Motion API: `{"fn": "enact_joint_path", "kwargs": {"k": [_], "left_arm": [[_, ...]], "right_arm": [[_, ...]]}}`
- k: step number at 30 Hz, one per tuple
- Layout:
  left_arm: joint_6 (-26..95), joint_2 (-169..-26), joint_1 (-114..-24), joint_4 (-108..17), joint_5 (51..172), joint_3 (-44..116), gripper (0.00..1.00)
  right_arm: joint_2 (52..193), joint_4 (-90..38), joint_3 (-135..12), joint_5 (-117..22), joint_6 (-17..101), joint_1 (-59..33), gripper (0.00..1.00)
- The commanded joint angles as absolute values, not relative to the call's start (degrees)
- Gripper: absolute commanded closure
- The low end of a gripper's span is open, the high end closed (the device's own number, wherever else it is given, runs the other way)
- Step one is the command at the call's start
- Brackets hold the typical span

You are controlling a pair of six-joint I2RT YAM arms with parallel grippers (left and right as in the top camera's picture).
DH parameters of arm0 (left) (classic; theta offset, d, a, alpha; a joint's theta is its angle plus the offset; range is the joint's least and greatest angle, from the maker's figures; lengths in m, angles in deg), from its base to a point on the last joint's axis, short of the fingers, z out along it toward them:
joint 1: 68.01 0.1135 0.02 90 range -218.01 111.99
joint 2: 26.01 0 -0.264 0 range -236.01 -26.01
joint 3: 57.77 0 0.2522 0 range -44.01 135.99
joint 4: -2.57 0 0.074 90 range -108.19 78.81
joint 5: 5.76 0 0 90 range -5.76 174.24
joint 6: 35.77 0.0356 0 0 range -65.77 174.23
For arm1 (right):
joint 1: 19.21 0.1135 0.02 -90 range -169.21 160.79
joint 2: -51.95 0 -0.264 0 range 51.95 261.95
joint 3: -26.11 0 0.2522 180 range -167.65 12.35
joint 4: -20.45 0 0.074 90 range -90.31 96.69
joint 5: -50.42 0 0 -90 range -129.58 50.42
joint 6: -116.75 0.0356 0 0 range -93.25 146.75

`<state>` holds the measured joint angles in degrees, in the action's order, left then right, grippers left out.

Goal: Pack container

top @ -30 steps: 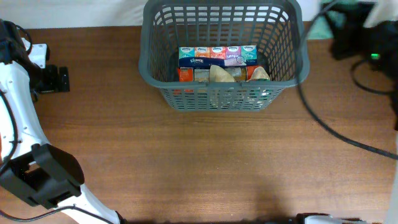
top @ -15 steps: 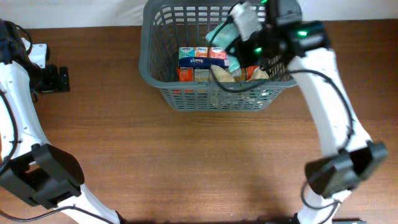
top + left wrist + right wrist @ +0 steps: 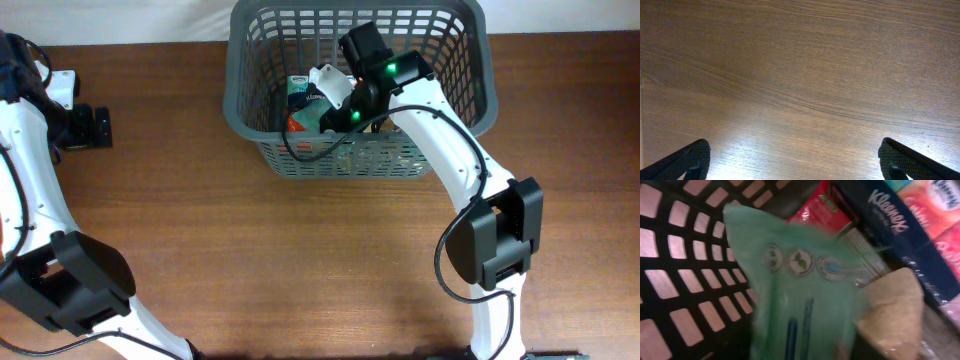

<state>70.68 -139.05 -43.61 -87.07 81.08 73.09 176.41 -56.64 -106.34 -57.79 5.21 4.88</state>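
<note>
Inside the slotted container (image 3: 350, 160) is a green pouch (image 3: 800, 310).

Setting: robot lab bench. You have one bare wood-grain table (image 3: 300, 260). Two white-and-black arms rise from its near edge, left arm (image 3: 30, 190) and right arm (image 3: 450, 150), the right showing a lit green indicator light (image 3: 391, 68). A plain white backdrop (image 3: 120, 20) runs along the far side. One grey basket (image 3: 250, 110) holds packaged groceries.

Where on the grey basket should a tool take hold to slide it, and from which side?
Probably take the basket by its left short rim, coming down from above with one finger inside the wall and one outside. That lip is bare and the slotted wall thin; the right arm crosses the near wall.
</note>
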Motion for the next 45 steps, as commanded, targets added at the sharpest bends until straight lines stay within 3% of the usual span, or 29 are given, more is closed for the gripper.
{"fn": "enact_joint_path", "kwargs": {"k": [1, 3, 13, 19, 24, 33, 45], "left_arm": [[69.9, -138.9, -43.4, -87.1, 81.7, 72.9, 0.01], [69.9, -138.9, -43.4, -87.1, 81.7, 72.9, 0.01], [69.9, -138.9, -43.4, -87.1, 81.7, 72.9, 0.01], [69.9, -138.9, -43.4, -87.1, 81.7, 72.9, 0.01], [69.9, -138.9, -43.4, -87.1, 81.7, 72.9, 0.01], [69.9, -138.9, -43.4, -87.1, 81.7, 72.9, 0.01], [69.9, -138.9, -43.4, -87.1, 81.7, 72.9, 0.01]], "right_arm": [[175.6, -57.4, -106.4, -56.4, 4.8, 4.7, 0.29], [174.7, -57.7, -106.8, -56.4, 6.8, 4.2, 0.18], [164.5, -63.9, -121.2, -51.8, 11.2, 0.5, 0.18], [156.3, -65.1, -135.4, -41.4, 11.2, -6.0, 0.01], [150.3, -66.2, -138.1, -31.9, 14.9, -16.2, 0.01], [151.5, -71.9, -135.3, -31.6, 30.3, -34.1, 0.01], [155.8, -73.3, -127.8, -31.6, 30.3, -38.4, 0.01]]}}
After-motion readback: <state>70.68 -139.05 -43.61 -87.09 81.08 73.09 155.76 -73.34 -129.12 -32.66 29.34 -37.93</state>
